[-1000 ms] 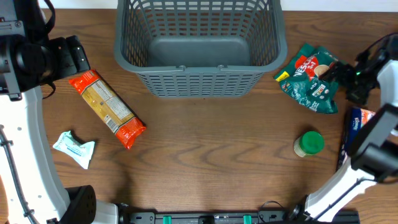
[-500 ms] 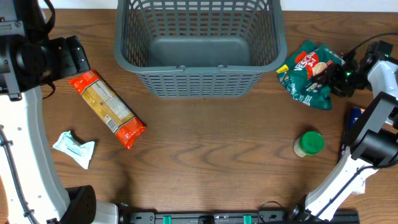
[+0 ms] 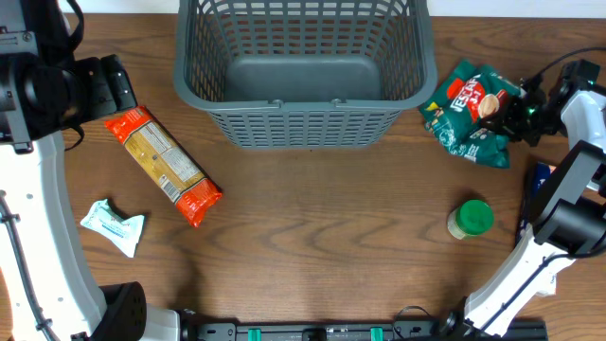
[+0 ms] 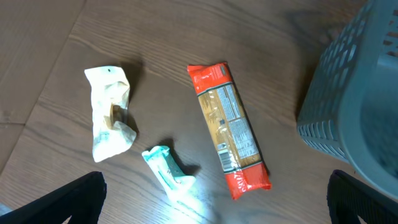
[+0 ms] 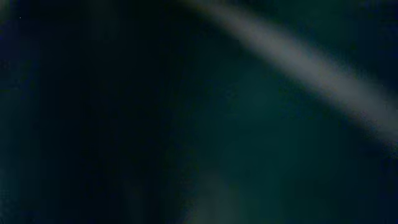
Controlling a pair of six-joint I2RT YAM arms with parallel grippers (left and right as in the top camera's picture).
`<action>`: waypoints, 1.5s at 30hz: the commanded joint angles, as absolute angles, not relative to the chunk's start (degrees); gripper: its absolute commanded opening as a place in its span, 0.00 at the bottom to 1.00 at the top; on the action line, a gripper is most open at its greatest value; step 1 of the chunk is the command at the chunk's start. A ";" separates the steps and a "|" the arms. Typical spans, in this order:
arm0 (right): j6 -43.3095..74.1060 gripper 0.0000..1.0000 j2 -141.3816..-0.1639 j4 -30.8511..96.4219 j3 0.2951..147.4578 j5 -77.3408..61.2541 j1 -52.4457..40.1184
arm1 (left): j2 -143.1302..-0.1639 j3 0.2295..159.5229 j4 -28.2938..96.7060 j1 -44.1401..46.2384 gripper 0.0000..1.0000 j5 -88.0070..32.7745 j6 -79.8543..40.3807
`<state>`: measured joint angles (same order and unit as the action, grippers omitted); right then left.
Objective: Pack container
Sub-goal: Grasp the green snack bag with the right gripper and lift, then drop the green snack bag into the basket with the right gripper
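Right gripper (image 3: 514,116): pinching green snack bag (image 3: 472,114) by its edge | container (image 3: 303,123): near, left of gripper, beyond the bag, long axis crosswise | left gripper (image 3: 104,87): spread, empty, out to container's left | judged: right arm delivers.

- Container (image 3: 303,123): dark grey moulded plastic, matt; lattice walls, smooth solid bottom.
- Table (image 3: 331,218): brown wood grain, smooth, low sheen.
- Pasta packet (image 3: 163,166): glossy plastic film.
- Snack bag (image 3: 469,114): crinkled, shiny green film.
- Wrapper (image 3: 114,225): crumpled pale film.
- Jar lid (image 3: 472,216): green plastic, matt.
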<state>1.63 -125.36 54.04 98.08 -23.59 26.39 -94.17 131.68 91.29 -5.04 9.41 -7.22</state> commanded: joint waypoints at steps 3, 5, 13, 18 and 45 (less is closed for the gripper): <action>2.17 0.01 -108.64 53.89 98.91 -16.60 25.08 | -94.50 131.35 90.98 -4.97 0.99 9.50 -5.78; 3.44 0.01 -102.15 53.23 100.51 -12.05 24.32 | -94.50 131.35 90.98 -4.97 0.99 9.50 -5.58; 0.38 0.02 -87.35 51.92 108.51 -7.31 17.06 | -94.50 131.35 91.00 -4.97 0.99 9.50 -5.58; -12.29 0.02 -85.84 51.46 112.55 -13.50 7.38 | -94.50 131.35 91.02 -4.97 0.99 9.47 -5.58; -36.91 0.01 -121.12 45.45 112.86 -19.97 -19.27 | -94.50 131.35 92.77 -4.95 0.99 9.45 -5.58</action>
<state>-37.10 -122.41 45.74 111.02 -17.10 -18.52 -94.17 131.66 92.03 -5.04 9.41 -5.96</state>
